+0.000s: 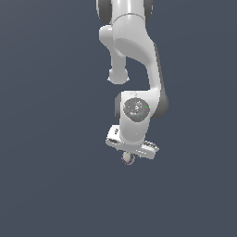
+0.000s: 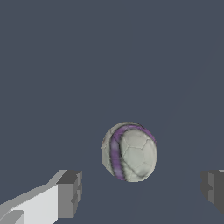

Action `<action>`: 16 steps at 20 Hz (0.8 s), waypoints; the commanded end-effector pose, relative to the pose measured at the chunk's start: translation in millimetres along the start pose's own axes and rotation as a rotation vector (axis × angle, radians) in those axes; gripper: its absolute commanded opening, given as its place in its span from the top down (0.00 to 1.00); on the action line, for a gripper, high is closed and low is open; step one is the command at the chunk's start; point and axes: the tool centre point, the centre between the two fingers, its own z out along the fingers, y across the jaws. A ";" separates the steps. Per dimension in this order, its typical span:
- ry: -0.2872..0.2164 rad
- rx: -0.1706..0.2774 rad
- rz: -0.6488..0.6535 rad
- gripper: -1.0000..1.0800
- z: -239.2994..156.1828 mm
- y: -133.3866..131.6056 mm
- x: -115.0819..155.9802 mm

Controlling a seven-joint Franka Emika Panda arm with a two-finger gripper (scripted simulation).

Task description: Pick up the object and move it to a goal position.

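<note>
The approach is judged under way: the gripper (image 2: 142, 192) is spread wide, empty, the ball (image 2: 129, 152) between its fingers (image 2: 70, 192); descent and closing are needed.

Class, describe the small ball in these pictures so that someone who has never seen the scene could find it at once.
Find the white robot arm against the plain dark grey-blue background and follow it down to its tool. The ball sits directly beneath the tool, between its open fingers. It is the only loose thing there: a small, beige-grey, panelled ball with a purple band curving round it.
</note>
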 end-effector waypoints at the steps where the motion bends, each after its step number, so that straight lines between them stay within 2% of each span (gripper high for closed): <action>1: 0.001 -0.002 0.017 0.04 3.7 -0.8 3.0; 9: 0.000 -0.002 0.020 0.04 11.4 -0.6 3.1; 16: 0.001 -0.002 0.023 0.04 47.4 -0.3 2.5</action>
